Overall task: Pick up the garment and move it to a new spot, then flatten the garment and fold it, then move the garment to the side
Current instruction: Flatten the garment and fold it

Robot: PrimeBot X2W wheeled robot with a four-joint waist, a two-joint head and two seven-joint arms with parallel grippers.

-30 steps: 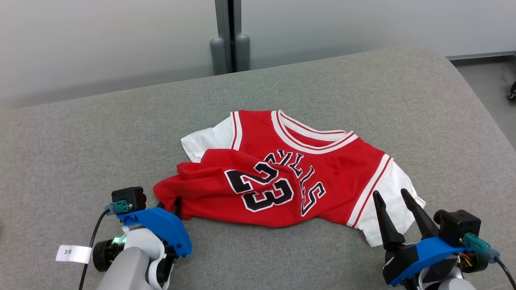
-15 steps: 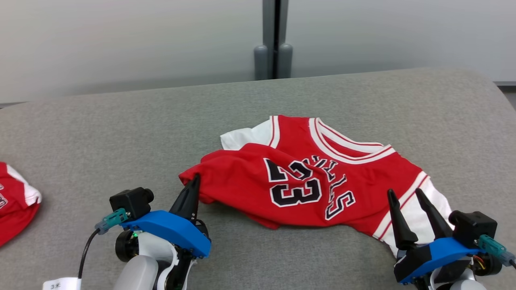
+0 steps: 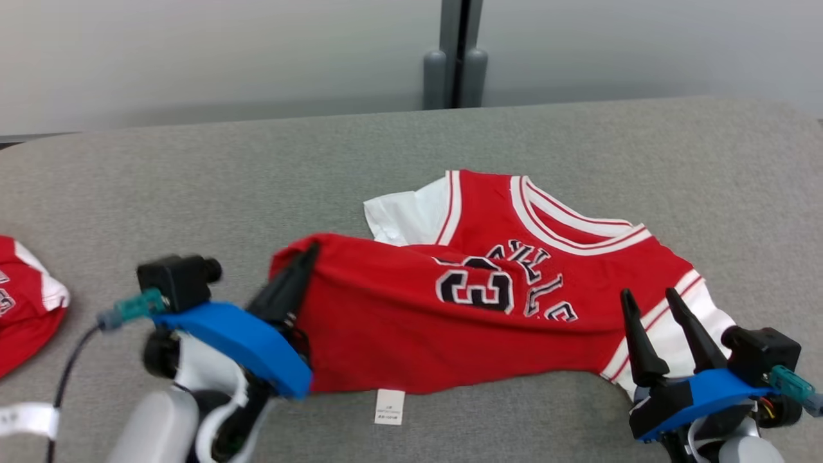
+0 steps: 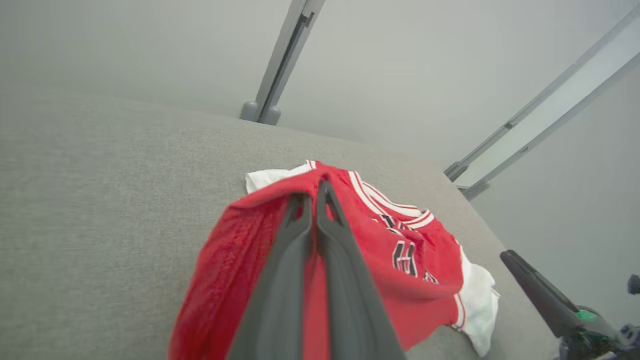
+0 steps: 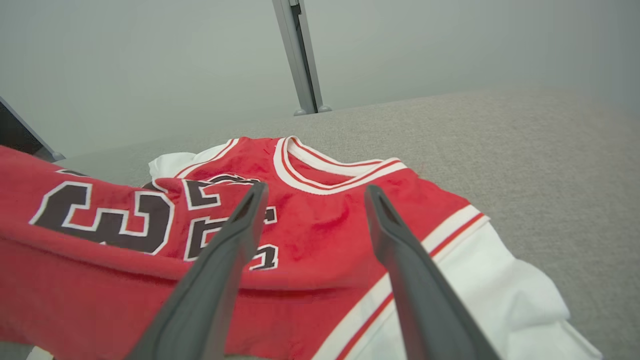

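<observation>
One step is barely begun: the left gripper (image 3: 310, 251), at eight o'clock, clamps the garment (image 3: 463, 321) by its red hem (image 3: 347, 379), raised off the grey surface (image 3: 193, 180) mid-view. The right gripper (image 3: 648, 294), at four o'clock, gapes over the white sleeve (image 3: 714, 315), perhaps not touching. Moving, flattening and folding remain.

A table (image 3: 193, 180) covered in grey woven fabric, rounded at its far corners, spreads across the head view. Behind it, from 9 to 3 o'clock, stands a pale, frosted-looking wall (image 3: 193, 58) of smooth panels. At 12 o'clock a dark grey upright post (image 3: 458, 38) splits the panels, with two rounded grey caps (image 3: 436, 77) at its foot. The light is soft and even.
</observation>
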